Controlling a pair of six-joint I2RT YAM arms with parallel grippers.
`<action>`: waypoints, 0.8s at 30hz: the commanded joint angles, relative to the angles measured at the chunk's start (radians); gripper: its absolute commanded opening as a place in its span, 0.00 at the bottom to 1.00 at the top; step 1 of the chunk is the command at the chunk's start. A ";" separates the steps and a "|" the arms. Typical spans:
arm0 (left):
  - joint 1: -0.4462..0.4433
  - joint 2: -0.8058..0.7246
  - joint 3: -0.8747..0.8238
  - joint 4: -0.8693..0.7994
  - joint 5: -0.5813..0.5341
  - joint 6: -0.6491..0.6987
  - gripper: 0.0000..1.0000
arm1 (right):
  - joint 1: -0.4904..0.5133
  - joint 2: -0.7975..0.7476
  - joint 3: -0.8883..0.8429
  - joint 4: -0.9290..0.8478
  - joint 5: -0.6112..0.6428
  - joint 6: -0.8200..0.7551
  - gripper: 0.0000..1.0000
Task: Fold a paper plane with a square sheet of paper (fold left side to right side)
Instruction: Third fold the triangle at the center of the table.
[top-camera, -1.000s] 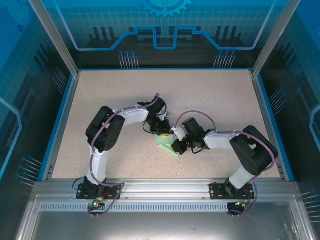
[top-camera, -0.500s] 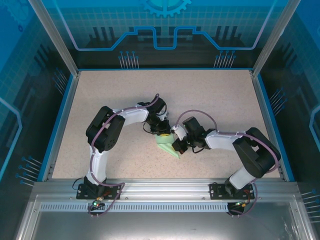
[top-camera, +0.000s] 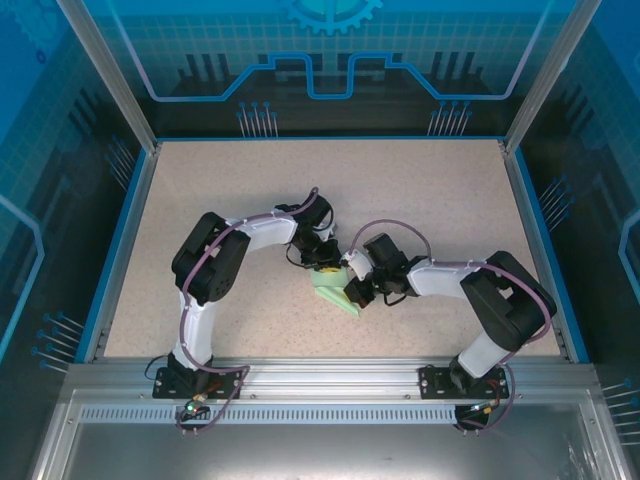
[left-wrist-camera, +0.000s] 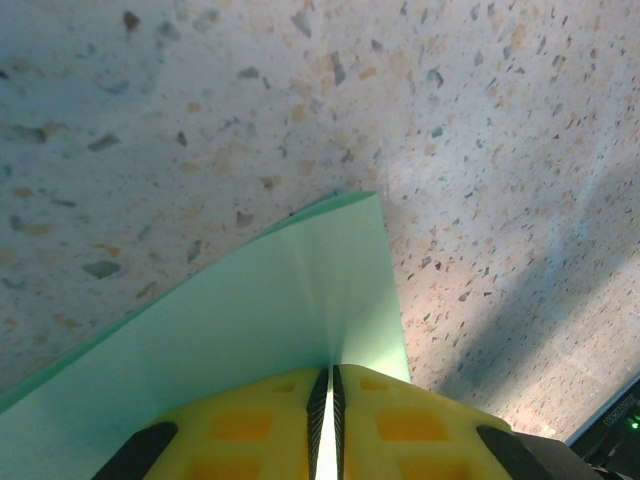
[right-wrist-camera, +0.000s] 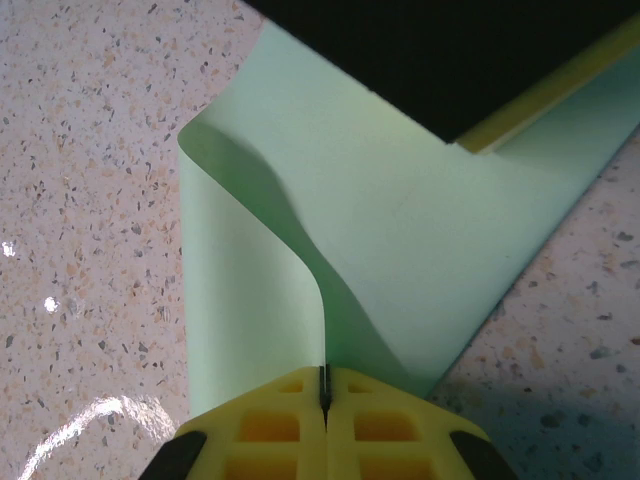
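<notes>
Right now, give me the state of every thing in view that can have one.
Thin pale mint-green paper sheet: partly folded, one flap curled over, not creased flat, pinched at two edges.
Left end effector with yellow pads: shut on the paper sheet.
Right end effector with yellow pads: shut on the curled flap's edge.

Seen from above, the square sheet of paper (top-camera: 336, 292) is mostly covered by the left gripper (top-camera: 326, 268) and right gripper (top-camera: 353, 293) meeting over it. The green patch that shows is too small to read any creases. At the left wrist, the paper runs off the bottom-left edge and disappears behind the yellow fingers (left-wrist-camera: 400, 420). At the right wrist, a dark blurred shape (right-wrist-camera: 450, 60) hides the paper's far part, and the picture's right edge cuts its tip.
</notes>
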 joint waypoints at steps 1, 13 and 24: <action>-0.019 0.047 -0.020 -0.057 -0.054 0.011 0.16 | -0.007 0.033 -0.005 -0.028 0.006 0.015 0.00; -0.012 0.017 0.072 -0.126 -0.052 0.050 0.23 | 0.026 0.068 -0.002 -0.098 0.013 0.074 0.00; 0.086 -0.094 0.109 -0.175 -0.057 0.071 0.40 | 0.038 0.077 0.004 -0.104 0.007 0.065 0.00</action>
